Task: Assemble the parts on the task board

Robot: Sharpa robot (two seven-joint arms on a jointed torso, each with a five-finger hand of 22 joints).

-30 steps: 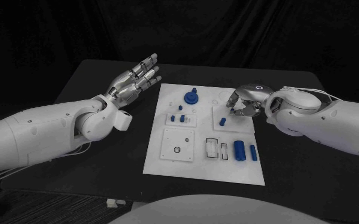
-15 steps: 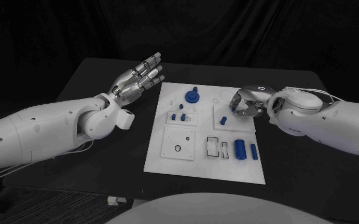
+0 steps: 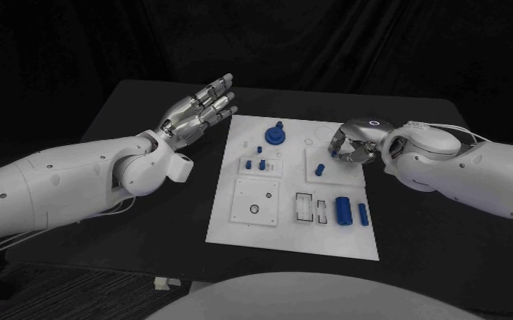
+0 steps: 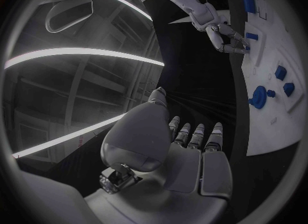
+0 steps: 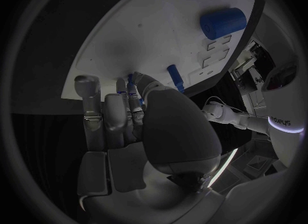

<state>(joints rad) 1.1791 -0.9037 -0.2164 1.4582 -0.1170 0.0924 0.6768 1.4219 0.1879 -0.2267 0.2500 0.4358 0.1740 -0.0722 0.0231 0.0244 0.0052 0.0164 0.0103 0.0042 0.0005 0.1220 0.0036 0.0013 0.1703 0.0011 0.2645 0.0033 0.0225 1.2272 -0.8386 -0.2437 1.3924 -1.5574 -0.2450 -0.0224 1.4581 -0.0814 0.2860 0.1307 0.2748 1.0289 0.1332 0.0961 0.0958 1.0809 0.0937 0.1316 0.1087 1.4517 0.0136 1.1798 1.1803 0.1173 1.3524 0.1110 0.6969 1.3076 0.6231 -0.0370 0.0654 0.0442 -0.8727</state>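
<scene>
fingers first: on my left hand (image 3: pixel 199 115) they are stretched out and apart, holding nothing, raised above the black table (image 3: pixel 139 105) just beside the left edge of the white rectangular task board (image 3: pixel 294 242). on my right hand (image 3: pixel 353 145) they are curled down over the board's right side, tips close together; i cannot tell whether a small blue piece is pinched between them, since the right wrist view gives only a hint of blue at the fingertips (image 5: pixel 131 91). going down in size among the parts: the fat blue cylinder (image 3: pixel 343 210) lies near the board's near right corner, with the slim blue bar (image 3: pixel 362 215) just beside it; the round blue knob with a post (image 3: pixel 276 137) stands at the far middle; two short blue pegs (image 3: pixel 256 164) stand in the left panel; a small blue pin (image 3: pixel 319 171) stands just beside my right fingertips. i judge all of these to be light, rigid plastic, smooth enough to slip, so a fingertip pinch across the sides should do, firm but gentle. the pin looks easiest to tip over, so i would take it low on its shaft, and the cylinder across its round middle.
</scene>
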